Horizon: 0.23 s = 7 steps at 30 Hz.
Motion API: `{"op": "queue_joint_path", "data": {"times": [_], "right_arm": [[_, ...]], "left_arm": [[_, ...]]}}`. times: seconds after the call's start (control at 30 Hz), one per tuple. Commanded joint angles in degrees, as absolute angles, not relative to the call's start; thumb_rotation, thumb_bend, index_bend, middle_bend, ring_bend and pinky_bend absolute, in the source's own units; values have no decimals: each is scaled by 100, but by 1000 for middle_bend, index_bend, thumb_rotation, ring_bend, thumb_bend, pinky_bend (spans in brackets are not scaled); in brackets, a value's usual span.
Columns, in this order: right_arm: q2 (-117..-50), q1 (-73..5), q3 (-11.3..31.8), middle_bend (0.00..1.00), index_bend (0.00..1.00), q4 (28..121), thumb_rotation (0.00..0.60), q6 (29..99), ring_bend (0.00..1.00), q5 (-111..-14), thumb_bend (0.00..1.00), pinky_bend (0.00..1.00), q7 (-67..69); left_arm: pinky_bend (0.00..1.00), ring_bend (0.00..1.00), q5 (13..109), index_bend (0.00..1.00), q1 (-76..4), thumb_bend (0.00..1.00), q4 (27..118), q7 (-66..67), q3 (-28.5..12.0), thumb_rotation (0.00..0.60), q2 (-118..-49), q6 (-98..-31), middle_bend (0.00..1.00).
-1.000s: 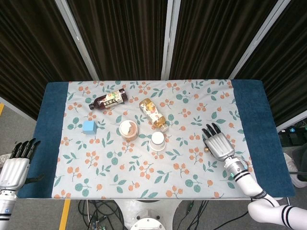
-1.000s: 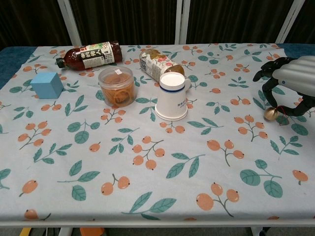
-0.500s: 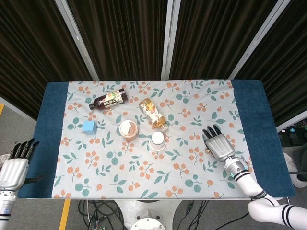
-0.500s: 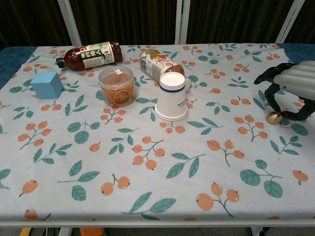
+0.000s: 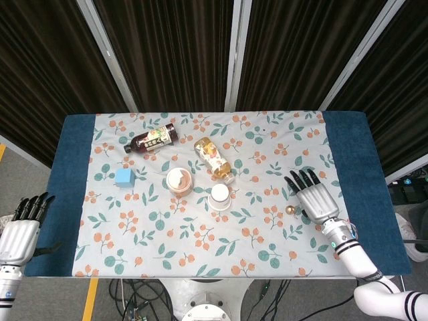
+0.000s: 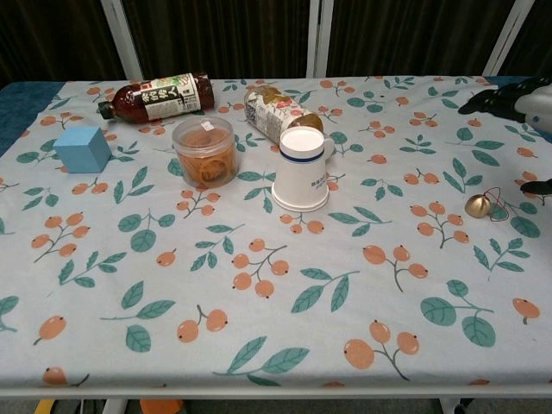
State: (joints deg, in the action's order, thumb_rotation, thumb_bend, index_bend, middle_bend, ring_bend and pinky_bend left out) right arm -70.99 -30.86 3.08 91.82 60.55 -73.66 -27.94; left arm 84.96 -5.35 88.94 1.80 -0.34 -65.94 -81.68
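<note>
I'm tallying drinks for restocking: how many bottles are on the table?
2. A dark bottle lies on its side at the far left. A lighter bottle lies toward the middle, just behind the upturned paper cup. None seems hidden.

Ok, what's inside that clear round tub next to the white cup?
Through the clear tub wall, orange-brown contents show, possibly looped bands; I can't identify them. Its lid covers the top, and the cup hides nothing of it.
</note>
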Motion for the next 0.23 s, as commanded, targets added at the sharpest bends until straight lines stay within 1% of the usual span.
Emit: {"op": "queue_joint_path", "data": {"times": [0.03,0.13,0.23], "right_arm": [[-6740,-2274,99,0,0,9277,600,7474,0,-8221,89,0,-1970],[-6696,-1749,-48,0,0,8998,600,8336,0,-8634,87,0,-1253],[-6765,-1336,-144,0,0,8635,600,8898,0,-8792,87,0,-837]], "left_arm": [[6,0,8516,36,-526,0,8919,182,-45,600,-6590,-8209,1],[6,0,8550,36,-519,0,8952,211,-63,600,-6580,-8276,0],[5,0,8555,36,-515,0,8975,243,-77,600,-6542,-8304,1]]}}
